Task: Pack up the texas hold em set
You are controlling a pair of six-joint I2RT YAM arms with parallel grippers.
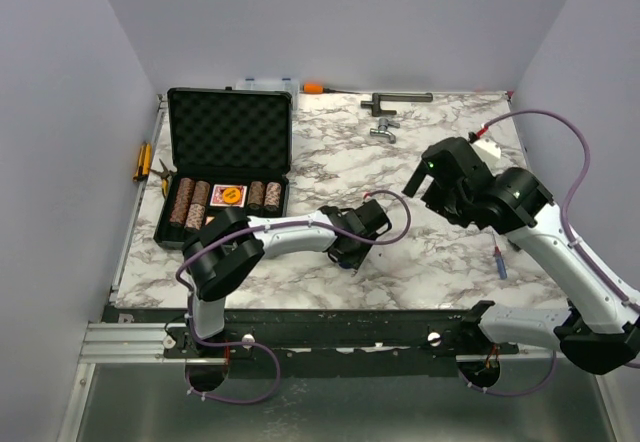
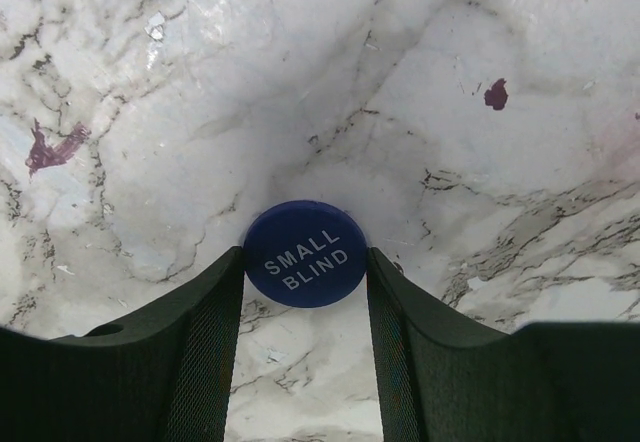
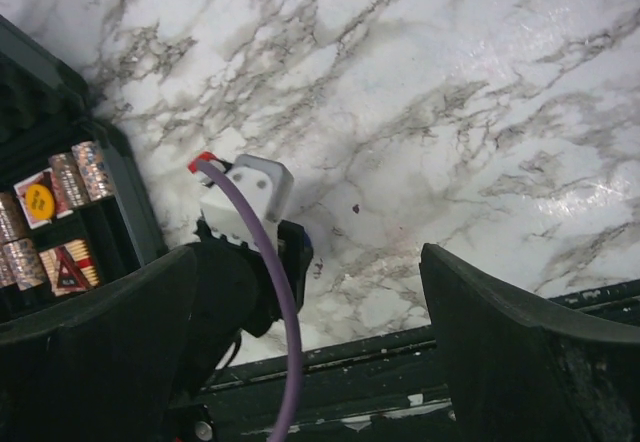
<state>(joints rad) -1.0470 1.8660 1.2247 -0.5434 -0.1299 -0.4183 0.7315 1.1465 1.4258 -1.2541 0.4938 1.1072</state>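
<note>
The left gripper (image 1: 350, 250) is down at the table (image 2: 480, 162). Its two fingers (image 2: 200, 342) are closed on a blue round token (image 2: 305, 252) (the one lettered SMALL BLIND), pinching it by the rim. The token lies flat on the marble right at the fingertips and touches both.

Off to this gripper's left and a little farther out stands the case (image 1: 228, 127) with its lid up. In its foam tray are chips (image 1: 190, 202) in stacks, with a red deck (image 1: 229, 195) between them. Token and case are well apart.

The right gripper (image 3: 315, 282) hangs above the table to the right of the left one, with its jaws spread wide and nothing between them. Its own camera shows the left wrist close beside one of its fingers, with the case beyond that at the edge of the view.

Pliers (image 1: 148, 165) lie just past the case, on the side away from both grippers.
</note>
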